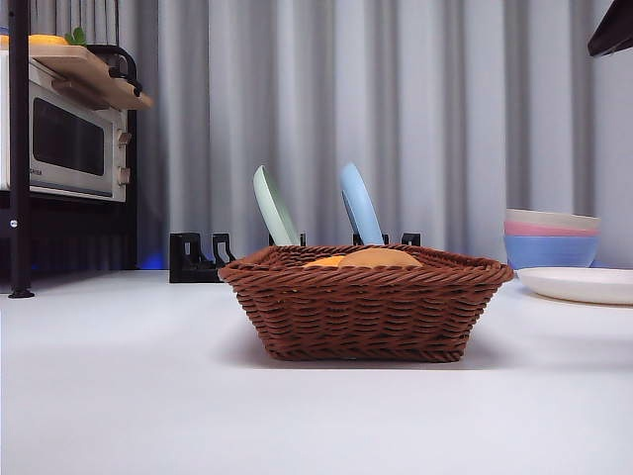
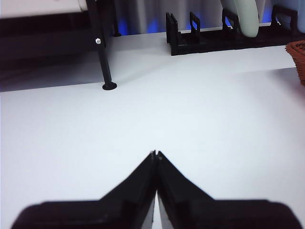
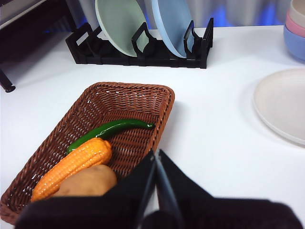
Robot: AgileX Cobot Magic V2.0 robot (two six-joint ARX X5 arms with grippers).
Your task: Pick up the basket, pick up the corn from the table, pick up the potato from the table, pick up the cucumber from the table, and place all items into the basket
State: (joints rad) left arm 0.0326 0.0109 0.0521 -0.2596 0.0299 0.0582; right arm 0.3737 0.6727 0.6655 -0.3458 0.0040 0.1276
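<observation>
1. Right wrist view alone shows the basket's (image 3: pixel 125 102) contents: cucumber (image 3: pixel 110 130), corn (image 3: pixel 71 165) and potato (image 3: pixel 86 182) lying side by side, lower left of frame.
2. Front view, frame centre: basket on the worktop (image 1: pixel 119 386); only orange-tan tops clear the rim.
3. Cucumber glossy dark green; corn bumpy orange; potato smooth tan.
4. Right gripper (image 3: pixel 156 155) high to the right of the basket, jaws clenched, empty.
5. Left gripper (image 2: pixel 156 154) over bare worktop, jaws clenched, empty.

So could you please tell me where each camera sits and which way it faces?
Front view: low at table height, looking level at the basket; an arm's dark tip top right.
Left wrist view: over the bare table; left gripper shut.
Right wrist view: high to the right of the basket with corn, potato, cucumber; right gripper shut.
All share the basket.
</observation>
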